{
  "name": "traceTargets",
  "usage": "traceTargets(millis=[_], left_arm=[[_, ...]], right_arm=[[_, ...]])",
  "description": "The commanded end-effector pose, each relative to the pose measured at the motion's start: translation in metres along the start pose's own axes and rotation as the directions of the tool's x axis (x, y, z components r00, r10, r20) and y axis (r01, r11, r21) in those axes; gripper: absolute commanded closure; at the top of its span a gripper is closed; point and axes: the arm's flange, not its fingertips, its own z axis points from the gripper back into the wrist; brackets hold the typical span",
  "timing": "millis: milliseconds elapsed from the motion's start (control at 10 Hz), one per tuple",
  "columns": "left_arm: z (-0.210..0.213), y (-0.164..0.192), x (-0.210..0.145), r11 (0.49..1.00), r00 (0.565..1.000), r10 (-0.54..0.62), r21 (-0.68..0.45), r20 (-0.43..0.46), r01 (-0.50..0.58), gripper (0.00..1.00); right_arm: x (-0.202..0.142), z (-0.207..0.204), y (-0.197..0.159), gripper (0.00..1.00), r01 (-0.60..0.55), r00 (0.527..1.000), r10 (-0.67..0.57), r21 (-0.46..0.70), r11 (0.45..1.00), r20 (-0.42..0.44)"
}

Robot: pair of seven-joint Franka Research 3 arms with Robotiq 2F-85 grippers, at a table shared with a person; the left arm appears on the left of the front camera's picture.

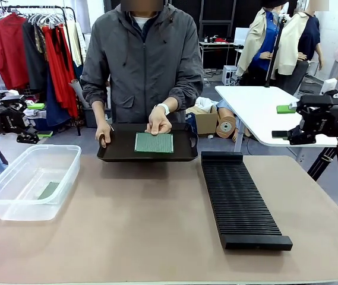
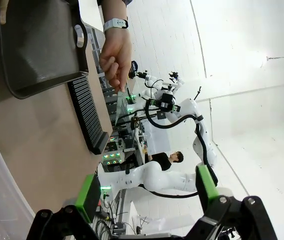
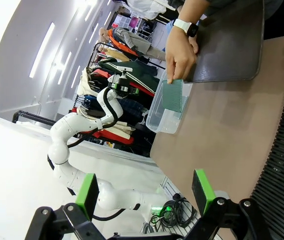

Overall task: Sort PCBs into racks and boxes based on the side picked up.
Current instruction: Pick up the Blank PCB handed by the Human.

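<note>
Front view, findings by size. The surface [image 1: 157,249] is tan and shared with a person at the far side. The rack [image 1: 240,202] lies below and inward of the right pincer [image 1: 281,122], well apart from it; no board can be seen standing in its slots. The box [image 1: 29,181] sits below the left pincer [image 1: 41,120], slightly inward of it. The tray [image 1: 148,155], black, is midway between the two pincers at the far edge, with one hand [image 1: 103,135] of the person on its rim. Both pincers hang clear of the surface at either side, jaws spread wide, nothing between them; the wrist views agree. One board [image 1: 154,142] is held patterned face up off the tray, the person's other hand [image 1: 158,122] at its far edge. A second board [image 1: 49,190] lies flat on the bottom of the box.

Assessment: the task looks to be at an early stage. One item appears sorted, the rack is unfilled, and the item in the person's hand awaits pickup and placing.
</note>
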Motion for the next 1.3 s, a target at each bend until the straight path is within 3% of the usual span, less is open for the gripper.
traceTargets(millis=[0, 300, 600, 1200], left_arm=[[0.0, -0.005, -0.002, 1.0, 1.0, -0.001, 0.014, -0.003, 0.001, 0.0], [0.0, -0.005, -0.002, 1.0, 1.0, -0.001, 0.014, -0.003, 0.001, 0.0], [0.0, -0.005, -0.002, 1.0, 1.0, -0.001, 0.014, -0.003, 0.001, 0.0], [0.0, -0.005, -0.002, 1.0, 1.0, -0.001, 0.014, -0.003, 0.001, 0.0]], right_arm=[[0.004, -0.017, -0.007, 0.0, -0.043, 0.998, 0.042, 0.014, 0.999, 0.036], [0.01, -0.041, -0.021, 0.0, -0.056, 0.998, 0.055, 0.013, 0.998, 0.014], [0.017, -0.074, -0.055, 0.0, -0.073, 0.997, 0.074, 0.065, 0.995, -0.009], [0.032, -0.144, -0.081, 0.0, -0.083, 0.993, 0.095, 0.156, 0.984, -0.072]])
